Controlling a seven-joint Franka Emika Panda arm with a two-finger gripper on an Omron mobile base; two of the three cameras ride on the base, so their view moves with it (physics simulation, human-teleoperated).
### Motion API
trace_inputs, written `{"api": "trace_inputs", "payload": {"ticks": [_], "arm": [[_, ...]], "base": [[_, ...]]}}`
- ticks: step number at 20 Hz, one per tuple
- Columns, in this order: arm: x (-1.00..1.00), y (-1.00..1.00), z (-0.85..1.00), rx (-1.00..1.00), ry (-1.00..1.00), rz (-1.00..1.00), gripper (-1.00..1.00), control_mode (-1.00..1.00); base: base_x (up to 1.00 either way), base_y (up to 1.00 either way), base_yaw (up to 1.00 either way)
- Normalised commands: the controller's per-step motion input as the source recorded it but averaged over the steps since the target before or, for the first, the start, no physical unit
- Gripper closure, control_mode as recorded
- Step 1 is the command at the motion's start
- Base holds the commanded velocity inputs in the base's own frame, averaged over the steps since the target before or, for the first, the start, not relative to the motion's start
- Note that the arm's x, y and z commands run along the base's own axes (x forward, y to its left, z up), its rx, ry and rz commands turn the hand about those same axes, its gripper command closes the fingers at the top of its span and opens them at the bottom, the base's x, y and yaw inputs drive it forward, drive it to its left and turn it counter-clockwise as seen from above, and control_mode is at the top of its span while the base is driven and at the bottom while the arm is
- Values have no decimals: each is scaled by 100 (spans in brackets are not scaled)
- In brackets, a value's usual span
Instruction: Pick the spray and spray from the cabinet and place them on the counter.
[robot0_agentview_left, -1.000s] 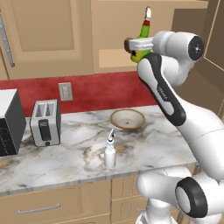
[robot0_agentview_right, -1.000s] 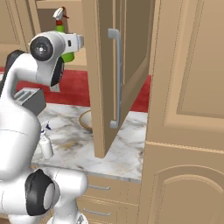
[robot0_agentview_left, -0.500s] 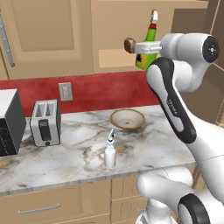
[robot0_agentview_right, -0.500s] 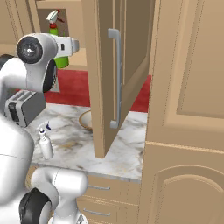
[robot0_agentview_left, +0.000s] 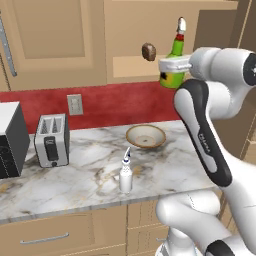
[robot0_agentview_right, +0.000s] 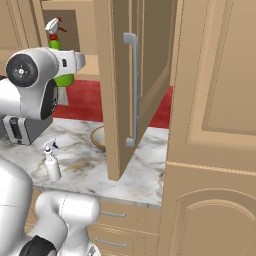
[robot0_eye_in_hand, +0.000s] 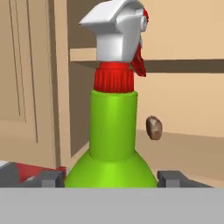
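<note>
The green spray (robot0_eye_in_hand: 113, 144), judged light, rigid and slick, is clasped low on its wide body between the spread fingers (robot0_eye_in_hand: 174, 178) of the gripper (robot0_eye_in_hand: 111, 180), in front of the cabinet (robot0_agentview_left: 150, 35), the brown lump (robot0_agentview_left: 148, 51) at its nine o'clock.

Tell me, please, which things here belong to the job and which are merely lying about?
Job: green spray between the gripper fingers; white spray standing on the counter; cabinet, door open.
Lying about: toaster, bowl, brown lump on the cabinet shelf.
</note>
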Motion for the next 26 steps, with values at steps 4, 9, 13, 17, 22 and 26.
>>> {"api": "trace_inputs", "payload": {"ticks": [4, 9, 13, 17, 22, 26], "arm": [[-31, 0, -19, -3, 0, 0, 100, -100], [-22, -3, -23, 0, 0, 0, 100, -100], [-19, -3, -25, -1, 0, 0, 100, -100], [-21, -3, -20, -1, 0, 0, 100, -100], [-22, 0, -18, -2, -1, 0, 100, -100], [-20, 0, -18, -2, -1, 0, 100, -100]], "base": [[0, 0, 0], [0, 0, 0], [0, 0, 0], [0, 0, 0], [0, 0, 0], [0, 0, 0]]}}
